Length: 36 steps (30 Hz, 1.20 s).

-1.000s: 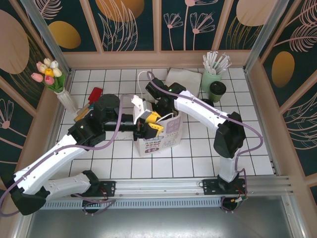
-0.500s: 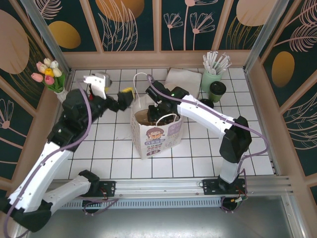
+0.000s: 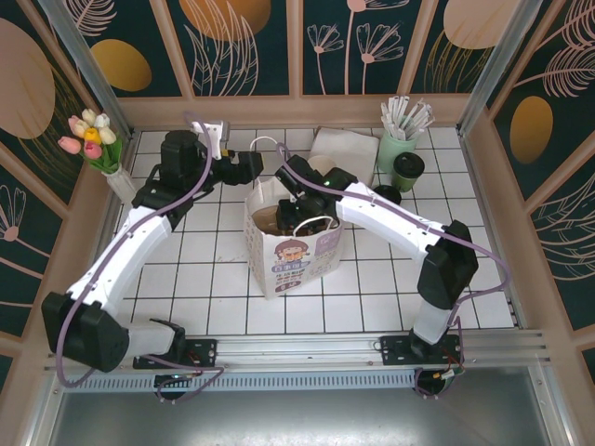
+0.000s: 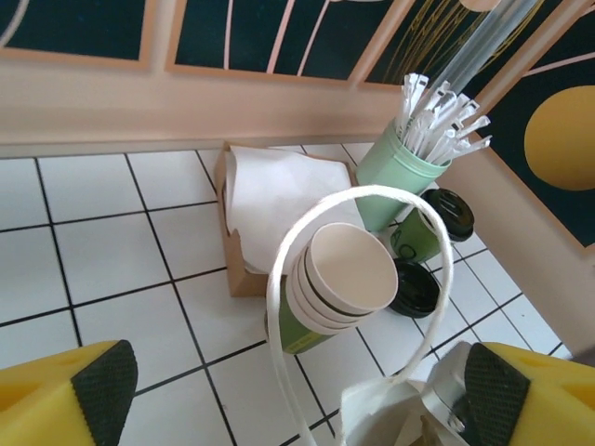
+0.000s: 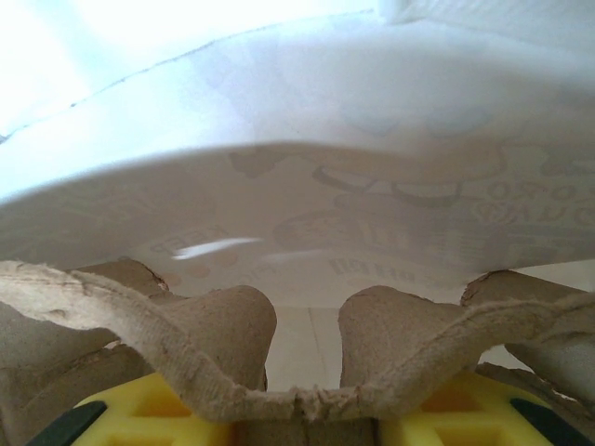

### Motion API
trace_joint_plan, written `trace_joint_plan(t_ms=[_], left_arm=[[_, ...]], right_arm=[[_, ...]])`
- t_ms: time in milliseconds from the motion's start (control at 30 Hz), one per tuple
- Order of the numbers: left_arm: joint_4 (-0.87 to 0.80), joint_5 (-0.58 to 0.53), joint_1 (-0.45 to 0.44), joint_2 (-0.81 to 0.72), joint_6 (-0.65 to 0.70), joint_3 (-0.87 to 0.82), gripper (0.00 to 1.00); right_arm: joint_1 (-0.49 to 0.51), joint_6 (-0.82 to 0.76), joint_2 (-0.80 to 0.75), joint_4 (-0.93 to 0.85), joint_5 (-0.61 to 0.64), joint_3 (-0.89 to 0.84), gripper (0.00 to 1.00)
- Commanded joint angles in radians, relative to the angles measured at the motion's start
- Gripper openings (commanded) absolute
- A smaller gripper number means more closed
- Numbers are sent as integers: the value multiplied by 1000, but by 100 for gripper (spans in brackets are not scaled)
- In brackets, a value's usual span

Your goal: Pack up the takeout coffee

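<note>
Far right on the tiles, just beside the straw pot (image 3: 395,149), the takeout coffee (image 3: 407,170) stands unpacked; the right gripper (image 3: 296,212) is down inside the white bag (image 3: 297,260), seemingly clamped on a pulp carrier (image 5: 214,344); the left gripper (image 4: 302,390) hovers behind the bag, spread wide and empty; seating the carrier looks the step in hand; next, probably, a left-gripper grasp of the bag's handle.

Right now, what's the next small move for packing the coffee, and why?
Probably close the left gripper on the white bag handle between its fingers, to hold the bag. Its jaws stand open and empty, while the right gripper sits inside the white bag, closed on the cardboard carrier, so it looks occupied.
</note>
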Motion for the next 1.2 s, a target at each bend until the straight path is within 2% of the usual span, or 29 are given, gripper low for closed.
trace_joint_plan(t_ms=[0,67,100,133,200,367,400,600,833,1000,1167], left_arm=[[59,45,4,54,-6,38,89],[74,28,4,77,6,43,84],[78,27,3,88,12,52,78],[80,36,4,98,19,61,68],[99,67,4,109,23,78,41],[163,103,4,78,-4,74,3],[177,96,3,63,-25,63,0],[367,60,3,-78,-152,-108,0],[331,-20,4,-98,-185,-144,0],[339,-65,4,-89,-223,-141,0],[462,-19,4,-124,-267,-201,0]], right_arm=[[15,-23,-31,6,11,-17,36],[15,-22,-33,3,11,-16,35],[16,-23,-33,3,11,-15,36],[16,-23,-34,2,11,-15,36],[19,-21,-34,-3,11,-14,36],[25,4,-26,-42,23,2,35],[26,9,-24,-50,23,1,35],[27,15,-12,-57,24,-16,35],[54,-52,16,-90,7,10,35],[66,-90,-19,-100,6,2,35],[67,-104,-16,-107,-29,-9,35]])
